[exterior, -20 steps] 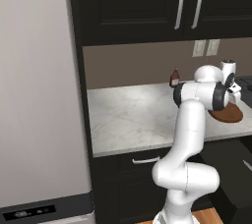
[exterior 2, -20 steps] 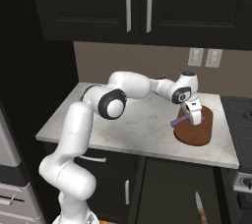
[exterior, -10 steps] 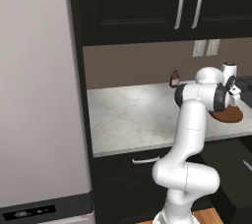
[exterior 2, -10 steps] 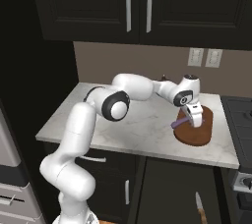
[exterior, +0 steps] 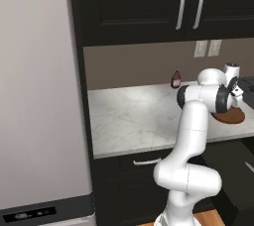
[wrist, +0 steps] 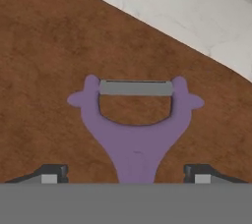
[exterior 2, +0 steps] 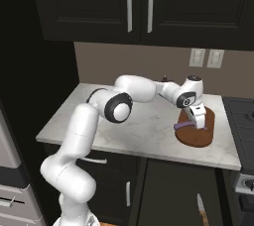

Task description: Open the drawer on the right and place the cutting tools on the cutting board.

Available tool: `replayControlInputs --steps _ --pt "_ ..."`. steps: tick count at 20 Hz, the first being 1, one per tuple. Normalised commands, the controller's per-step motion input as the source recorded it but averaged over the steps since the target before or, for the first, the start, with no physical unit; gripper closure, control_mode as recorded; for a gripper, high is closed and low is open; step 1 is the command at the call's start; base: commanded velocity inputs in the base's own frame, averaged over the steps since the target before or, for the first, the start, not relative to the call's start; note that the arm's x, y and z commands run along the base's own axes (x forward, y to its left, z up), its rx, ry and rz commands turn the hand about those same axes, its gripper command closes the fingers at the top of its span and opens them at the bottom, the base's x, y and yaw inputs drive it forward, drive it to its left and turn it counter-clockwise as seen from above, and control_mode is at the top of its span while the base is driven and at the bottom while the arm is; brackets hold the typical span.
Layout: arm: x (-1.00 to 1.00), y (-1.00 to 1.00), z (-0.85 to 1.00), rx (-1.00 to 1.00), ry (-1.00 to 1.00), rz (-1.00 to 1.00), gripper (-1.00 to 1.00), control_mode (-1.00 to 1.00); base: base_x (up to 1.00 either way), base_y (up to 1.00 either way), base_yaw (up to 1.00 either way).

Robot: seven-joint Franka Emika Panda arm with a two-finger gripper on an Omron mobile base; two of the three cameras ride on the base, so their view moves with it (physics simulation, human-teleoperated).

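Marble counter (exterior 2: 149,126), oval brown cutting board (wrist: 59,61), purple Y-shaped cutting tool (wrist: 135,134) lying flat, jaws apart either side

Glossy white rounded arm (exterior 2: 87,126) segments, dark joint discs, small dark fingertips (wrist: 49,174).

Counted across the views: one flat reddish-brown wooden cutting board (exterior 2: 201,133) with a rounded outline; one purple Y-shaped cutting tool (wrist: 135,134) with a grey blade, lying on that board; one small dark red bottle (exterior: 175,78) at the back wall; one white marble countertop (exterior: 134,118); two pale wall outlets (exterior 2: 206,58) side by side; two tall black upper cabinet doors (exterior 2: 99,2), each with one long vertical silver handle; and one lower drawer with a short silver bar handle (exterior: 147,161), possibly more out of clear sight.
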Motion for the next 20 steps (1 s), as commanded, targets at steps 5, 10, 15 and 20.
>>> replayControlInputs --steps 5,10,15,20 --pt "-0.01 -0.01 0.14 0.00 0.00 0.00 -1.00 -1.00 0.00 0.00 0.00" --pt "-0.37 0.00 0.24 0.00 0.00 0.00 -1.00 -1.00 0.00 0.00 0.00" --pt "-0.63 0.00 0.20 0.00 0.02 0.00 -1.00 -1.00 0.00 0.00 0.00" --pt "-0.82 0.07 0.01 0.00 -0.04 0.00 -1.00 -1.00 0.00 0.00 0.00"
